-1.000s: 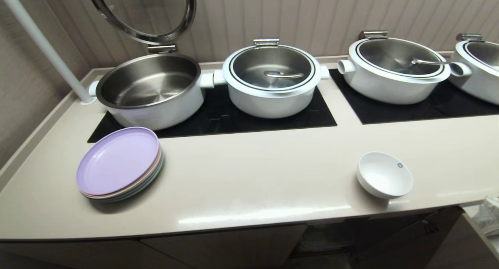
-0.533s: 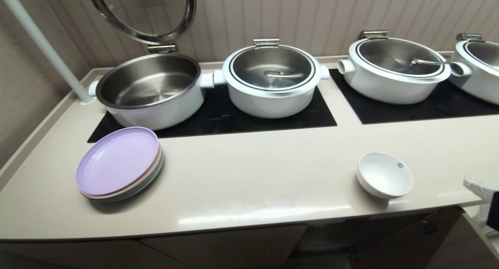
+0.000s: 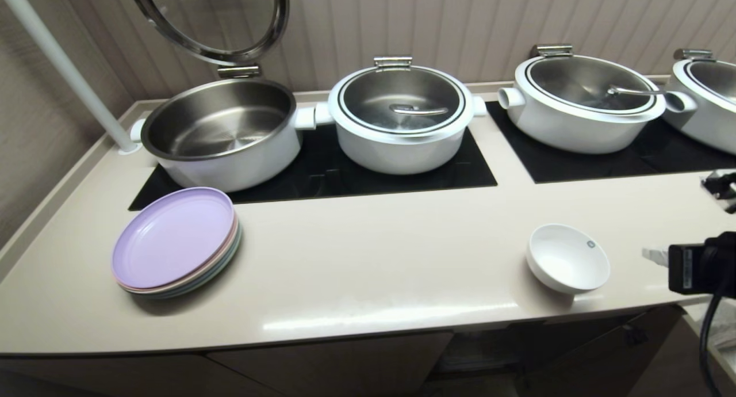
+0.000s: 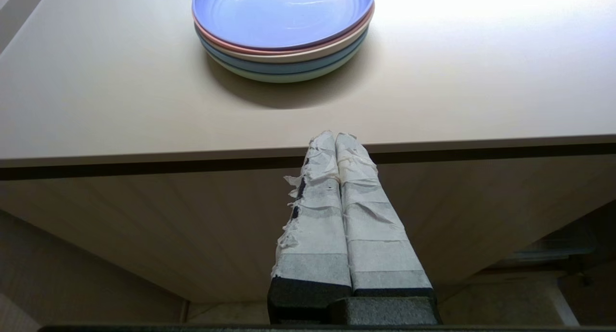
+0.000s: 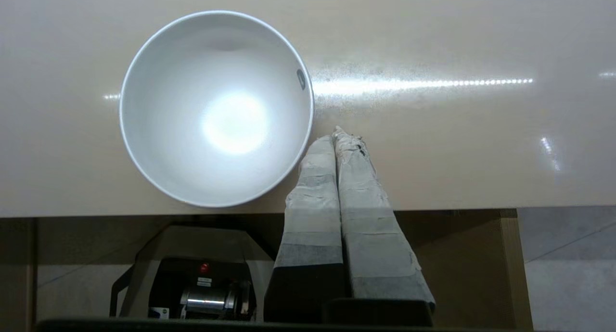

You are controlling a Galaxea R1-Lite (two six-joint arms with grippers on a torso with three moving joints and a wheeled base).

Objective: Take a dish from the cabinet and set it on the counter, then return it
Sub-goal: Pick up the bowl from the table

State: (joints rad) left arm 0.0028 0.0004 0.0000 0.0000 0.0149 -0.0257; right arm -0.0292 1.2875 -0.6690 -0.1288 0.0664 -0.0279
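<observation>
The dish [image 3: 568,266], a small white bowl with a tiny blue-grey logo near its rim, stands upright on the beige counter [image 3: 368,270] close to the front edge. In the right wrist view the dish [image 5: 216,108] is empty. My right gripper [image 5: 337,134] is shut and holds nothing, its taped tips hovering just beside the dish's rim. In the head view the right gripper [image 3: 650,252] comes in from the right edge. The left gripper [image 4: 337,135] is shut and empty, low in front of the counter's edge. The cabinet [image 3: 328,359] lies under the counter, mostly hidden.
A stack of pastel plates [image 3: 175,241] with a lilac one on top sits front left. Several white pots stand on black cooktop panels [image 3: 356,175]: an open one [image 3: 221,132] and lidded ones [image 3: 402,118] [image 3: 583,100]. A white pole [image 3: 69,75] rises at back left.
The right arm has moved in from the right edge. It now reaches over the counter beside the dish. The dish and the left arm have not moved.
</observation>
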